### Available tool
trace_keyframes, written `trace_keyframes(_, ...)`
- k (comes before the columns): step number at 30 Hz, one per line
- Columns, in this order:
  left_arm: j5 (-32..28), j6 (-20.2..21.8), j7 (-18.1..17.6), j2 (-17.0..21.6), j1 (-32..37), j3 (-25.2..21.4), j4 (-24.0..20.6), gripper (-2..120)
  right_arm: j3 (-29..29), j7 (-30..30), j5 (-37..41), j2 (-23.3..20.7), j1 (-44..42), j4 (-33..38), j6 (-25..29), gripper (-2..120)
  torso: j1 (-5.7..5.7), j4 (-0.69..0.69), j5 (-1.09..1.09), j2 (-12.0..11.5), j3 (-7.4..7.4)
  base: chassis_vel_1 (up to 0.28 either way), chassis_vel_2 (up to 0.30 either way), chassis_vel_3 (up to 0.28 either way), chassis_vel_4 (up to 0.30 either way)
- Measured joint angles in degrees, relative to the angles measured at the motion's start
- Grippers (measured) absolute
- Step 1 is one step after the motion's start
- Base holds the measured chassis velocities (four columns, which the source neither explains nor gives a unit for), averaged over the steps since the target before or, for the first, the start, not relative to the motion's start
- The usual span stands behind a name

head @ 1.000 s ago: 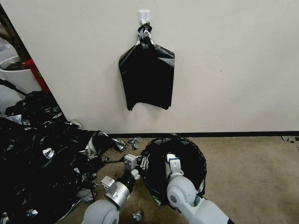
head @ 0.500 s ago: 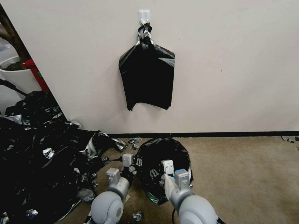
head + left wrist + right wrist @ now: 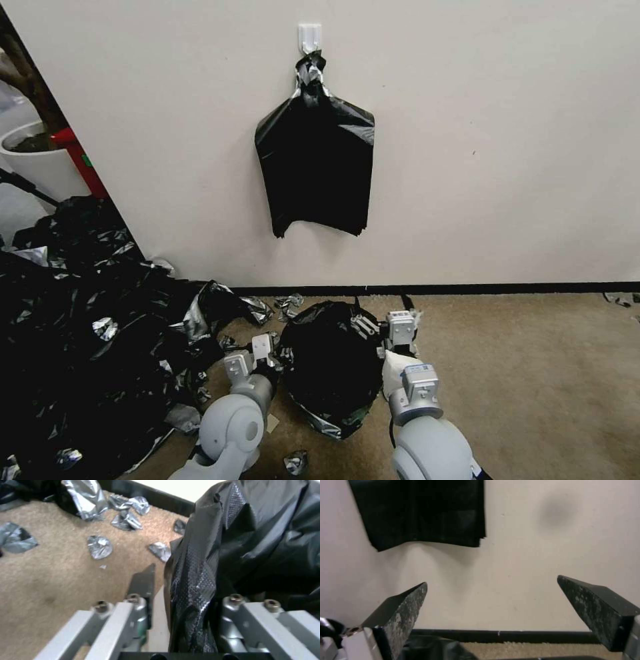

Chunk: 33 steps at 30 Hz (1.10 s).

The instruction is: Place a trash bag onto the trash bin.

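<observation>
The trash bag is spread open over the rim of the round bin on the carpet in front of the wall. It covers the trash bin, which is hidden under the film. My left gripper is at the bag's left edge. In the left wrist view a bunched fold of the bag runs between the left gripper's jaws, one dark finger shows beside it, and the other is behind the film. My right gripper is at the bag's far right side. It is open, fingers spread wide and nothing between them, facing the wall.
A big heap of black film with silver scraps fills the floor on the left. A sheaf of black bags hangs from a wall hook. A white pot stands far left. Silver scraps lie by the baseboard. Bare carpet lies to the right.
The right gripper has come out of the bag's open mouth and now sits outside, at its right. The left gripper has drawn left. The bag stays open, spread over the bin's rim.
</observation>
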Motion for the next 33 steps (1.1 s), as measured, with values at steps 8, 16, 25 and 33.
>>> trace_keyframes(8,3.9,-3.3,0.5,3.4,4.3,-1.5,-7.7,62,4.0,2.6,0.6,3.4,-0.2,-3.1,5.1,100,0.0,0.0,0.03,0.0,0.0,0.0,0.0,0.0,0.0)
trace_keyframes(16,9.1,-23.3,6.0,5.1,1.5,-2.0,-4.6,91,9.8,3.1,-4.6,8.8,-2.9,-6.7,13.4,100,0.0,0.0,0.02,0.0,0.0,0.0,0.0,0.0,0.0)
trace_keyframes(25,10.7,-37.3,17.6,12.6,-7.7,-10.5,1.8,100,22.1,-0.2,-15.6,15.2,-8.8,-4.8,23.0,100,0.0,-0.01,0.05,0.0,-0.01,0.0,0.0,0.0,0.0)
trace_keyframes(33,9.5,-37.1,19.6,13.6,-8.7,-11.2,2.4,100,24.9,-4.6,-15.6,15.4,-10.9,-2.4,25.2,100,0.0,0.0,0.03,0.0,0.0,0.0,0.0,0.0,0.0)
